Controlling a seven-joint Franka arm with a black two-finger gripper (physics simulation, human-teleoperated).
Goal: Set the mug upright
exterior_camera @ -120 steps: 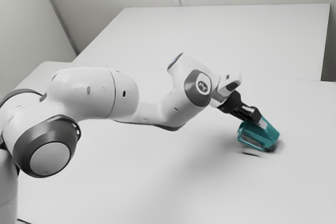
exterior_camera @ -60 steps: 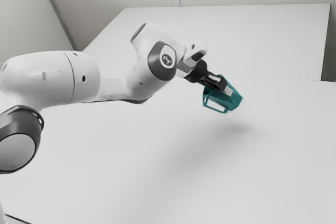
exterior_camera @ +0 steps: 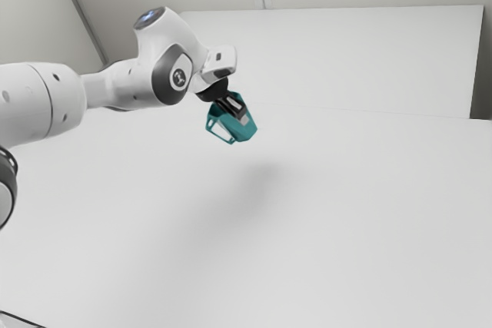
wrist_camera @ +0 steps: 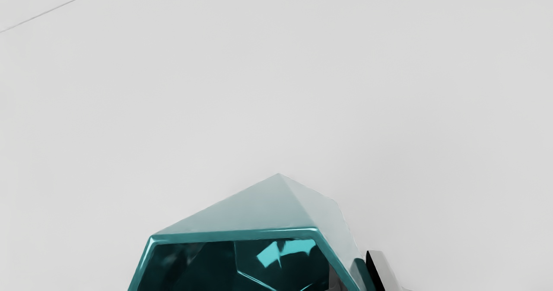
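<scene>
My pincer (exterior_camera: 243, 118) is closed on the mug (exterior_camera: 248, 130), holding it above the smooth, pale table (exterior_camera: 346, 228). It's glossy teal, flat-sided, with an angular handle (exterior_camera: 208, 124). Its long axis slants, mouth (wrist_camera: 235, 235) facing back toward my hand, base lower, toward the exterior view's right.
</scene>
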